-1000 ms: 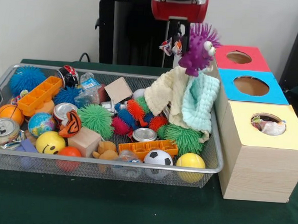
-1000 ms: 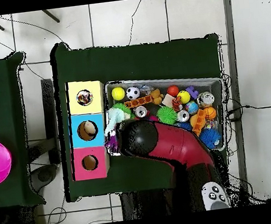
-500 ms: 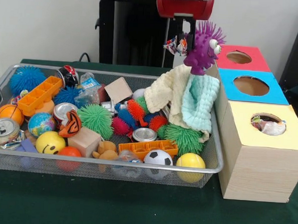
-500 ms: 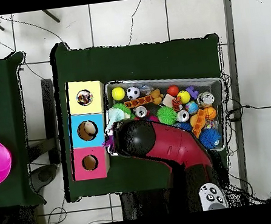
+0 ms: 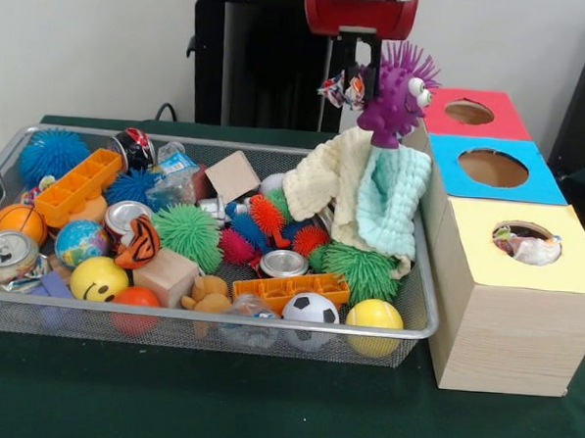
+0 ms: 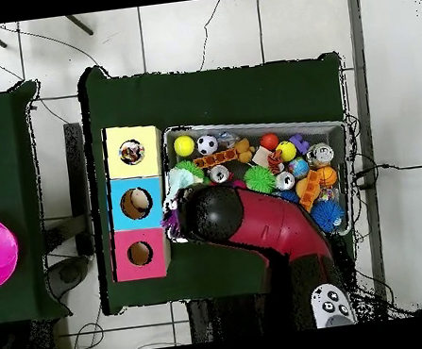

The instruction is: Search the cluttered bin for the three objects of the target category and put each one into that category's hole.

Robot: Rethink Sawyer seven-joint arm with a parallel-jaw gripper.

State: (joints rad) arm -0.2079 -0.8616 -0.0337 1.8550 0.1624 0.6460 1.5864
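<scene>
Nothing much had shifted: pincer (image 5: 355, 82) stayed clamped on a wrapper (image 5: 341, 88), lifted above the bin's (image 5: 417, 306) far right corner.

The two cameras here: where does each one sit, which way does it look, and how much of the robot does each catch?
Front view: sits across the table, facing the robot's black pedestal; shows the red claw mount above a purple spiky toy.
Overhead view: hangs above, looking straight down; shows the red and black arm rising from the bottom.
Both share the silver wire mesh tray and the pale wooden box's yellow-surround hole.
</scene>
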